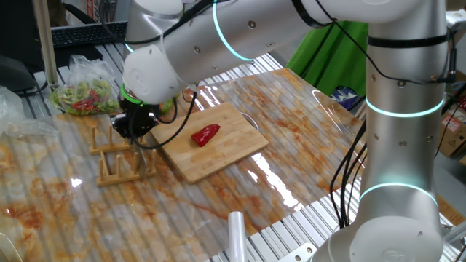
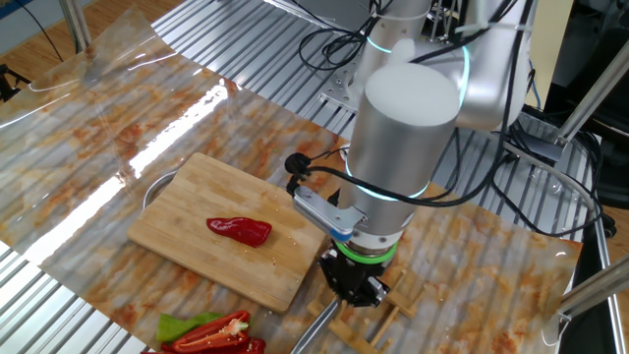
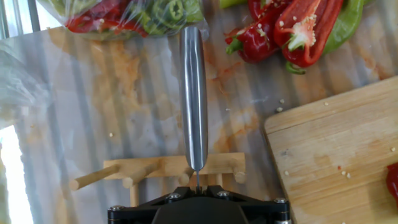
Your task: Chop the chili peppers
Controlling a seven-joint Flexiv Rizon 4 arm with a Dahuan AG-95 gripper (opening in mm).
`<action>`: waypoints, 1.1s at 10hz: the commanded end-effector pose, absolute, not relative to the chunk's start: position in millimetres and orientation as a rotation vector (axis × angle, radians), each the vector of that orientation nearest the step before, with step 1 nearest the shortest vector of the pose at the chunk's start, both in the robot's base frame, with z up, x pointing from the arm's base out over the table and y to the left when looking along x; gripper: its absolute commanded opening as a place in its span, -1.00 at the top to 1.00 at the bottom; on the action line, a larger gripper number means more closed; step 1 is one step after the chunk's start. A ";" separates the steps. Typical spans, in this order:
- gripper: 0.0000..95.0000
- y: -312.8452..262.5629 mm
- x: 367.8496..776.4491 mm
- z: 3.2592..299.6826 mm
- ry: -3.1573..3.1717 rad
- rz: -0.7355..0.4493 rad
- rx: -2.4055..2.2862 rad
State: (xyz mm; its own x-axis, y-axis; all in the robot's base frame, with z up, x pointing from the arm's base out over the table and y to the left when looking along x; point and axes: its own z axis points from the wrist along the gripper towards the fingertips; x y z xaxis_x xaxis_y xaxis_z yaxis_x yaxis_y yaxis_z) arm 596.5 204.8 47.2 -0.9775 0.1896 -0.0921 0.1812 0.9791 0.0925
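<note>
Over at the left side of the table (image 1: 306,145), a clear plastic bag of red and green pepper scraps (image 1: 84,94) is sitting by the far edge. Next along, the black two-finger gripper (image 1: 135,125) is hanging over a pale wooden peg rack (image 1: 120,156), and in the hand view a slim steel knife handle (image 3: 193,99) is standing up from that rack right in front of the gripper; its fingers are pinching the knife. Just beside the rack, the light bamboo cutting board (image 1: 211,149) is lying flat, and one whole glossy red chili pepper (image 1: 205,135) is resting near its middle, uncut, well apart from the gripper.
</note>
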 end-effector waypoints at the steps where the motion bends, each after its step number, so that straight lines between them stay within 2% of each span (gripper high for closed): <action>1: 1.00 203.8 592.2 58.4 3.018 0.103 0.313; 4: 1.00 204.0 589.0 73.7 3.036 0.094 0.331; 11: 1.00 194.5 575.0 131.7 3.084 0.080 0.394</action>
State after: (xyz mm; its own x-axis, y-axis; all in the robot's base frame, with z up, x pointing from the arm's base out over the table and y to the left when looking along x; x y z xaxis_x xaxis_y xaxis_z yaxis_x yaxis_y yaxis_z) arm 571.6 192.9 134.5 -0.9676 0.2513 -0.0226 0.2499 0.9668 0.0543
